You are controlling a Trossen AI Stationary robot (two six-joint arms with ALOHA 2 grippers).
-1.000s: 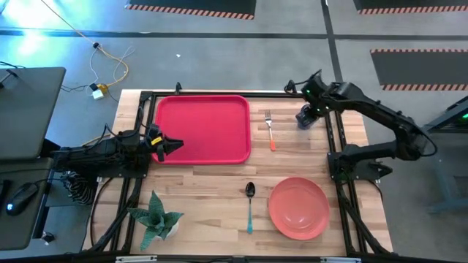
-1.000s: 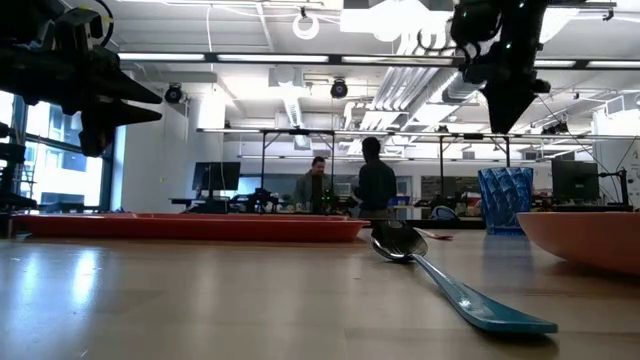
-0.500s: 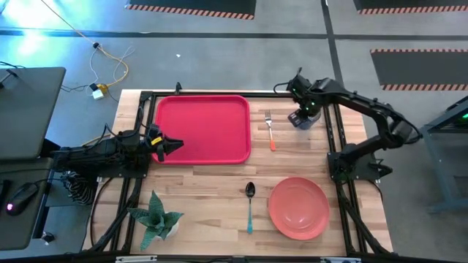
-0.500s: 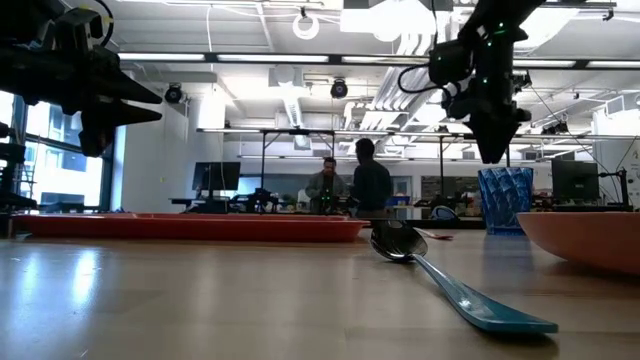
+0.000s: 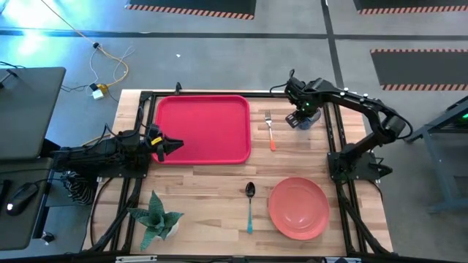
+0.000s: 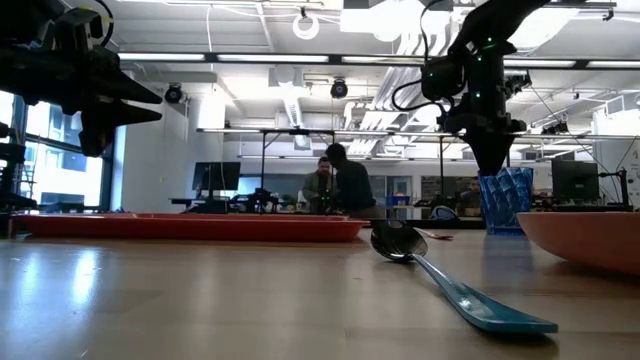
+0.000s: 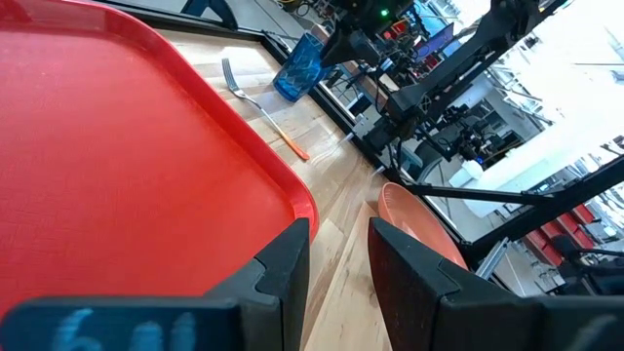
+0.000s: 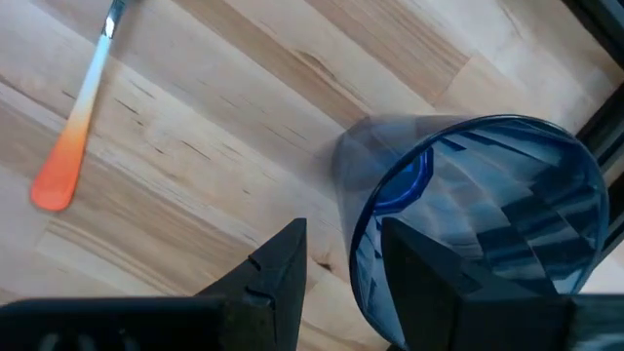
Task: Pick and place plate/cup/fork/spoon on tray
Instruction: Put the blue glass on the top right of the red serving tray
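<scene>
The blue cup [image 5: 307,121] [image 8: 478,214] stands upright on the wood at the far right, beside the orange-handled fork [image 5: 270,129]. My right gripper [image 6: 493,165] [image 8: 341,258] points down over it, open. Its tips are at rim height, one finger outside the cup's wall and one over the hollow, and I see no touch. The spoon [image 5: 249,206] and the pink plate [image 5: 297,208] lie near the front edge. My left gripper [image 5: 170,145] [image 7: 336,244] waits open at the red tray's [image 5: 202,128] left rim.
A small potted plant [image 5: 155,218] stands at the near left corner. Black frame rails [image 5: 333,139] run just right of the cup. Bare wood lies between the tray and the spoon. People stand in the room far behind the table.
My right gripper has come down toward the cup and shifted a little toward the table's left, tipping to point straighter down; its tips now stand at the cup's rim. The cup, fork, spoon, plate and tray have kept their places.
</scene>
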